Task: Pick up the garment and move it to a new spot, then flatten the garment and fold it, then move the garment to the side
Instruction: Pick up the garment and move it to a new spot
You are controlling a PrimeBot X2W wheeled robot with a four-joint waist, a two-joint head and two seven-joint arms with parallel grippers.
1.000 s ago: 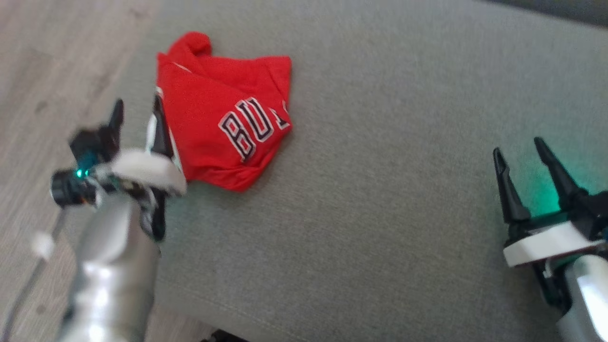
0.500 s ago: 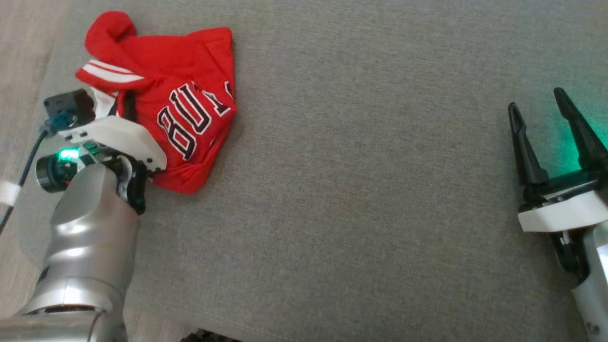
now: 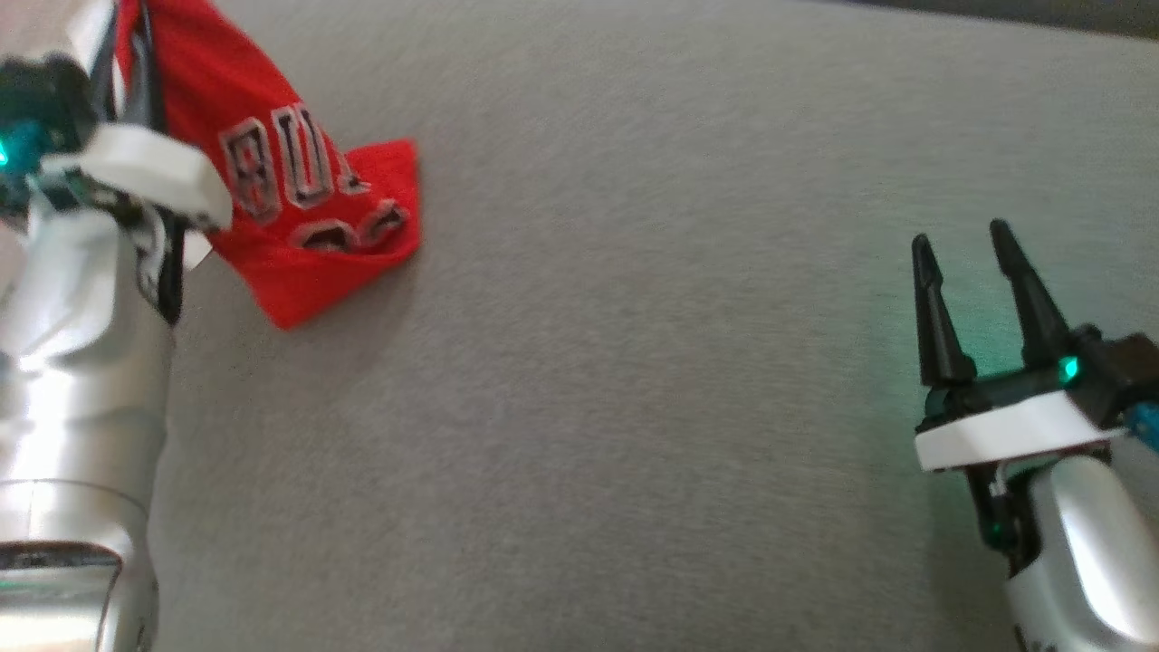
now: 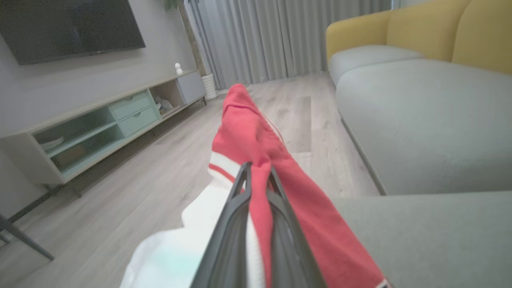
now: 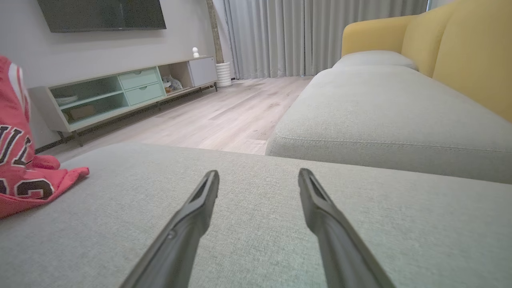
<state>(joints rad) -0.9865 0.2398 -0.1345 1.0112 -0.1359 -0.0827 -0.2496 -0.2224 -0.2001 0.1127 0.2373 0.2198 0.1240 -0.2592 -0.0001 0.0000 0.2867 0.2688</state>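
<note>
Jersey [image 3: 308,263] update: the red one with white-edged lettering hangs from the left gripper [image 4: 258,172], whose two dark fingers [image 4: 232,208] are pinched tight on a bunch of fabric by a white-striped edge. Its bottom corner lies on the grey sofa cushion [image 3: 634,407], far left. Right gripper [image 3: 960,234] sits well apart over the cushion's right side, prongs spread, nothing between them.

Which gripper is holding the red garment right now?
The left gripper, pinched shut on the red garment; the right gripper stands open and empty.
</note>
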